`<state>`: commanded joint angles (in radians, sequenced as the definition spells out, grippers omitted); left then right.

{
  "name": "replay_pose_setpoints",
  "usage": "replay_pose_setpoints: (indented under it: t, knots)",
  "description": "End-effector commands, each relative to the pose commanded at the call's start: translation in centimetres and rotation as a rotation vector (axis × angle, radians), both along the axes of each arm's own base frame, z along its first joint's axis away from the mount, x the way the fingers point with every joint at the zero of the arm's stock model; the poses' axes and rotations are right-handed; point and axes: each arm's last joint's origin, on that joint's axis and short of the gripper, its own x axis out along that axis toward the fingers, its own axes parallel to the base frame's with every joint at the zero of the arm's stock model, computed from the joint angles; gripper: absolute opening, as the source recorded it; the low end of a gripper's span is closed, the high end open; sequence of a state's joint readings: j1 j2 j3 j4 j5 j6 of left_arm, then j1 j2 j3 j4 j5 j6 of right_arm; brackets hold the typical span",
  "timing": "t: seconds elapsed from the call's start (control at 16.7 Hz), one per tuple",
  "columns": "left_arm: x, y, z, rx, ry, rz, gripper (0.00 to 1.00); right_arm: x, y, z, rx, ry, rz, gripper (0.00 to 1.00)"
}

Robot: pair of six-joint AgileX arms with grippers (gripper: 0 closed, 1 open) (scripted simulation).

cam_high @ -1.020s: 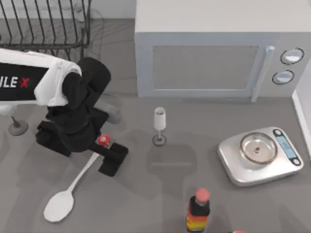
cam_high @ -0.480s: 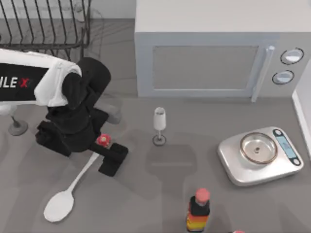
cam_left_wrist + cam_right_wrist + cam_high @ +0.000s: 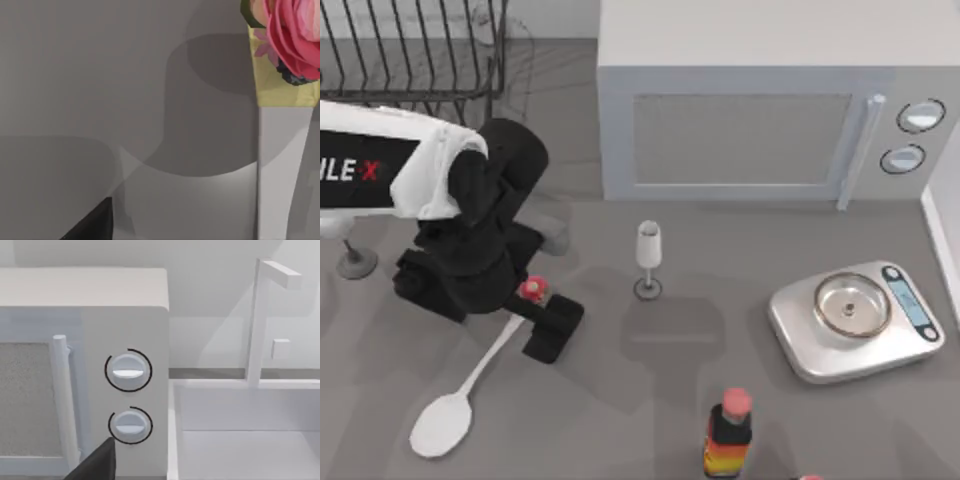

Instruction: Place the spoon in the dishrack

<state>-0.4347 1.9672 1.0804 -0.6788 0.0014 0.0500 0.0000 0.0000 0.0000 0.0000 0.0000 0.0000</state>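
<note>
At the table's left, the left gripper (image 3: 532, 303) low over the spoon (image 3: 460, 395), straddling the handle's knobbed end; whether closed on it, cannot tell. Spoon flat on the table, bowl toward the near edge. Dishrack (image 3: 415, 55) well apart in the far left corner. Glass (image 3: 648, 258) just right of the gripper, microwave (image 3: 760, 110) behind, scale (image 3: 855, 320) at right.

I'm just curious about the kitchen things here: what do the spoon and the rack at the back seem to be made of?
The spoon looks like matte white plastic or ceramic: flat, even white with no shine, ending in a red-and-yellow knob. The dishrack looks like thin metal wire with a dark coating: slim black bars you can see through. Being rendered, neither is certain.
</note>
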Motion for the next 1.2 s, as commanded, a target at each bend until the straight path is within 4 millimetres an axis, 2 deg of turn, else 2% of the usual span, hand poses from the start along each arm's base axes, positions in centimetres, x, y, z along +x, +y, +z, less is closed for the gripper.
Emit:
replay_pose_setpoints:
  t: [0.48, 0.54, 0.72, 0.84, 1.02, 1.2]
  knots:
    - [0.0, 0.0, 0.0, 0.0, 0.0, 0.0, 0.0, 0.0, 0.0, 0.0, 0.0, 0.0, 0.0, 1.0]
    - [0.0, 0.0, 2.2, -0.017, -0.033, 0.003, 0.0, 0.0, 0.0, 0.0, 0.0, 0.0, 0.0, 1.0]
    - [0.5, -0.3, 3.0, -0.019, -0.036, 0.001, 0.0, 0.0, 0.0, 0.0, 0.0, 0.0, 0.0, 1.0]
    - [1.2, -0.6, 5.0, -0.021, -0.042, 0.001, 0.0, 0.0, 0.0, 0.0, 0.0, 0.0, 0.0, 1.0]
    - [2.0, -1.0, 9.5, -0.015, -0.03, 0.003, 0.0, 0.0, 0.0, 0.0, 0.0, 0.0, 0.0, 1.0]
    - [1.7, -0.8, 14.7, 0.001, 0.006, 0.001, 0.0, 0.0, 0.0, 0.0, 0.0, 0.0, 0.0, 1.0]
